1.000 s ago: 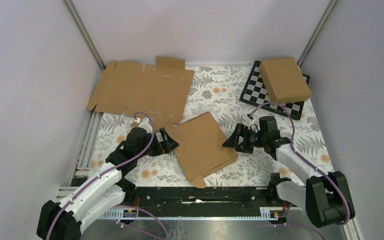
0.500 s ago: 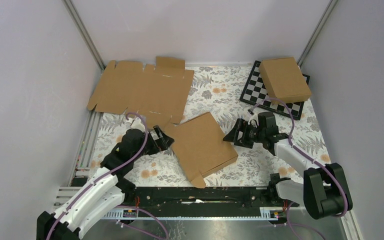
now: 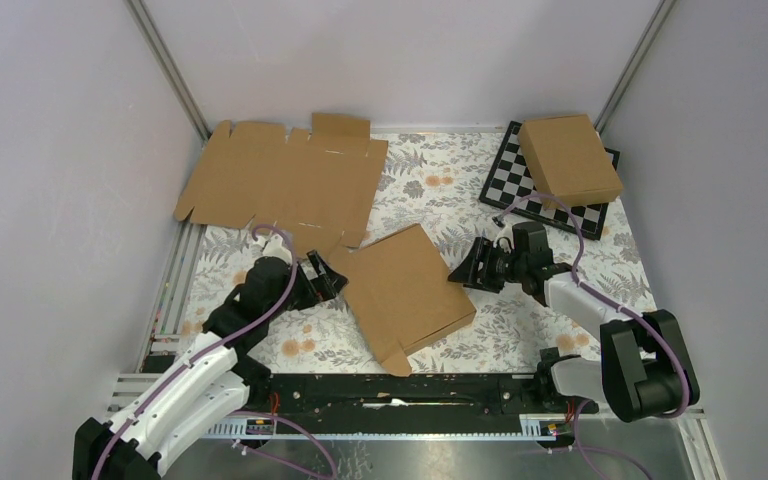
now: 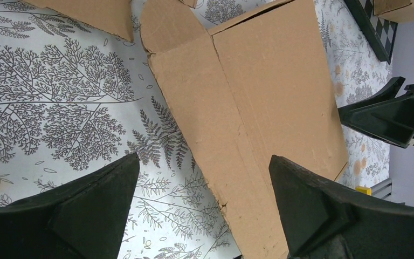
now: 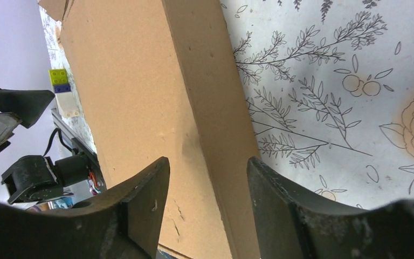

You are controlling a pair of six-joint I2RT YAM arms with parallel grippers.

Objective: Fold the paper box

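Here, a floral table cover (image 3: 430,170) spreads under both claws. Just beyond your left claw (image 3: 328,277) lies a wide flat cardboard sheet (image 3: 280,180) with notched edges. Beyond your right claw (image 3: 466,272) sits a chessboard (image 3: 505,185), with a closed brown box (image 3: 570,158) resting on top.

The paper box (image 3: 405,295) lies flat between the two claws, turned at an angle. Its left edge is just in front of the left claw and its right edge just in front of the right claw. A small tab sticks out at its near corner.

The left claw's fingers (image 4: 91,194) are spread wide and hold nothing; the box's edge and a rounded flap lie just ahead of them. The right claw's fingers (image 5: 145,199) are also apart, and the box's narrow side runs up between them. You cannot tell whether either finger touches it.

The step in hand looks like the approach, with both claws lining up on opposite sides of the box. The next move probably calls for one claw to steady an edge while the other catches a loose flap. Go gently, as the light card may slide on the cloth.
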